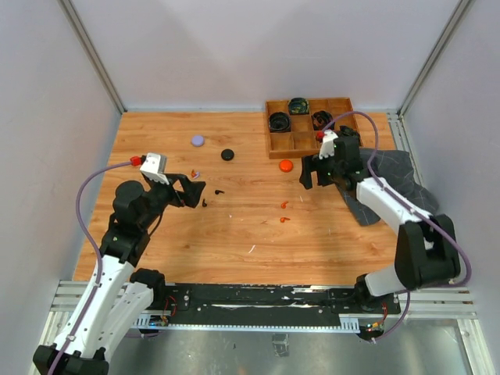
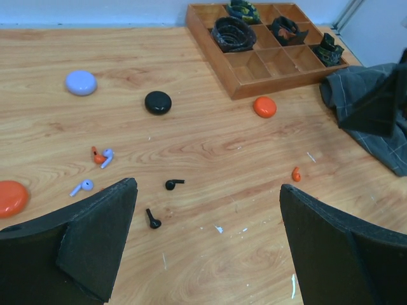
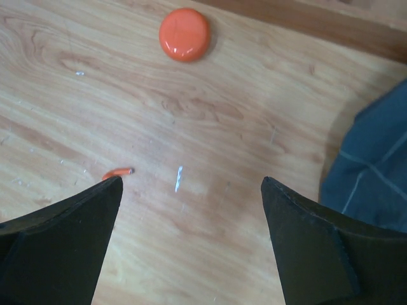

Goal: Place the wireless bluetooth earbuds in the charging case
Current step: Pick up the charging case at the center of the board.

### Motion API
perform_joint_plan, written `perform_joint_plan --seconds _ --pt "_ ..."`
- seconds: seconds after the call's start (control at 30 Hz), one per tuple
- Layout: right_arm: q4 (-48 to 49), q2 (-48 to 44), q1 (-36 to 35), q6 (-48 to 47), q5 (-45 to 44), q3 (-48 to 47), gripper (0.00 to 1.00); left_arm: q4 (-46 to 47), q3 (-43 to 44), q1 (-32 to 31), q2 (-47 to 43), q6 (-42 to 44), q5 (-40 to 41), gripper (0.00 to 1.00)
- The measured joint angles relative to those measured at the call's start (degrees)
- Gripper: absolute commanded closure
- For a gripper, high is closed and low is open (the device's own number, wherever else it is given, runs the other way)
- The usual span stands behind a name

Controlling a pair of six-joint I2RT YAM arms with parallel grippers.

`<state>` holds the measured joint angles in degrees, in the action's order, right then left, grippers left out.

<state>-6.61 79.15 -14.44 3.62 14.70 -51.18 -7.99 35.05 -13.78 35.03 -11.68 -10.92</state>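
Note:
Four round charging cases lie on the wooden table: lilac point(image 1: 198, 141) point(image 2: 81, 82), black point(image 1: 227, 155) point(image 2: 158, 102) and two orange point(image 1: 286, 166) point(image 2: 264, 107) point(image 3: 184, 34). Earbuds are scattered loose: two black ones point(image 2: 173, 184) point(image 2: 152, 219), an orange one point(image 2: 97, 155) touching a lilac one point(image 2: 107, 157), another lilac one point(image 2: 82, 187), and two more orange ones point(image 2: 296, 173) point(image 3: 117, 172). My left gripper point(image 1: 190, 191) point(image 2: 208, 185) hovers open just left of the black earbuds. My right gripper point(image 1: 314, 181) point(image 3: 191, 182) stands open below an orange case, its left finger beside an orange earbud.
A wooden compartment tray point(image 1: 312, 153) point(image 2: 280, 86) with dark coiled items sits at the back right. A grey checked cloth point(image 1: 391, 180) point(image 2: 375, 114) point(image 3: 375, 171) lies right of my right gripper. A thin white sliver point(image 3: 179, 178) lies between the right fingers.

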Motion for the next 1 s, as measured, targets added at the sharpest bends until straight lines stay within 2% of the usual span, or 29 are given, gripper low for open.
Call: perform_joint_plan --seconds 0.47,0.83,1.0 --pt "1.4 31.1 -5.6 -6.7 -2.7 -23.3 0.21 -1.5 0.0 -0.7 1.6 1.6 0.2 0.01" --pt "-1.3 41.5 -9.2 -7.7 -7.1 -33.2 0.34 -1.6 0.0 -0.7 2.7 2.3 0.3 0.01" --pt "-1.8 41.5 -9.4 -7.6 -8.8 -33.4 0.49 -1.6 0.0 -0.7 2.9 2.3 -0.8 0.01"
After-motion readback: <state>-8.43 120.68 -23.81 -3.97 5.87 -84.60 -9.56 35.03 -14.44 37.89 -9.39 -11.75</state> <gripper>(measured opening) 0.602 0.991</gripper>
